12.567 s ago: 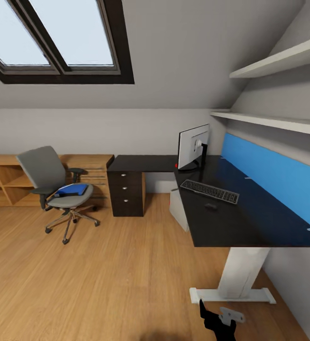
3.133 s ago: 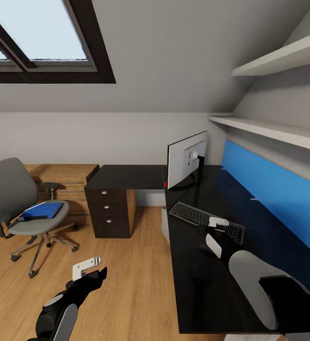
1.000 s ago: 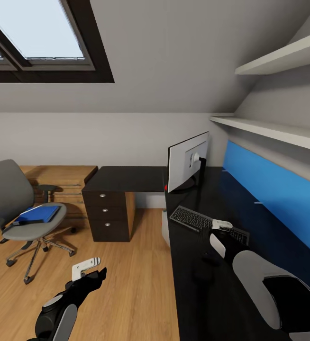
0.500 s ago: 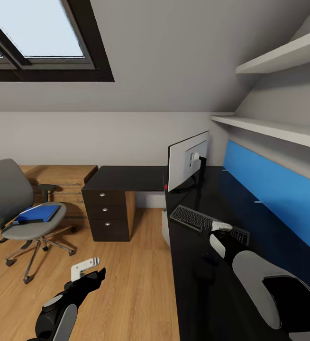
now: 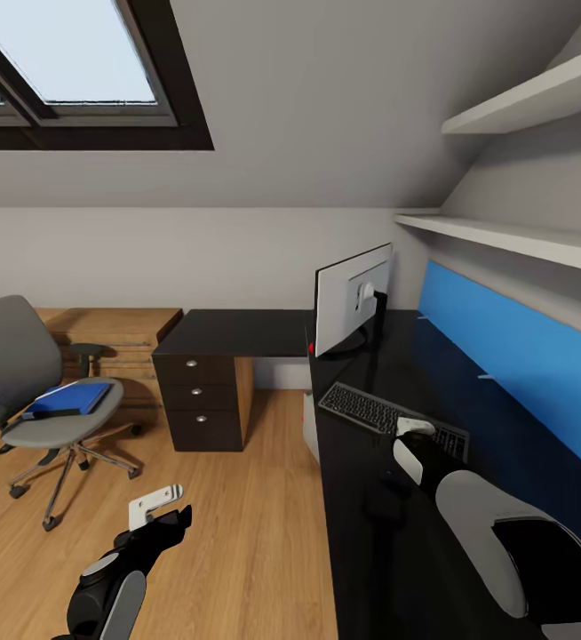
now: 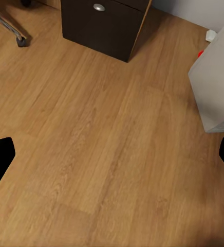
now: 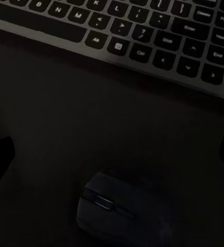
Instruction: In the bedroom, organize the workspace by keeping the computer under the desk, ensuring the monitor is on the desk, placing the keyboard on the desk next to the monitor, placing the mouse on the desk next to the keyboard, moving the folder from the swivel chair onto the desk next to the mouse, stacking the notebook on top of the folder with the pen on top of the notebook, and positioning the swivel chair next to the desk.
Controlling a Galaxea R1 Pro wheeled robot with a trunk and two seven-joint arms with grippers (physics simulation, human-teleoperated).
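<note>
Mouse [image 7: 123, 211] sits on the desk [image 5: 388, 551] near its front edge, just beside the keyboard [image 7: 143, 36], w/ my right gripper [image 7: 112, 149] hovering over it, fingers spread wide, nothing held. Monitor [image 5: 351, 298] stands at the desk's inner corner; folder [image 5: 67, 399] lies on the swivel chair [image 5: 33, 391] seat, well apart from the desk. Left gripper [image 6: 112, 154] hangs open over the floor [image 6: 101, 154], near the computer [image 6: 215, 82].
</note>
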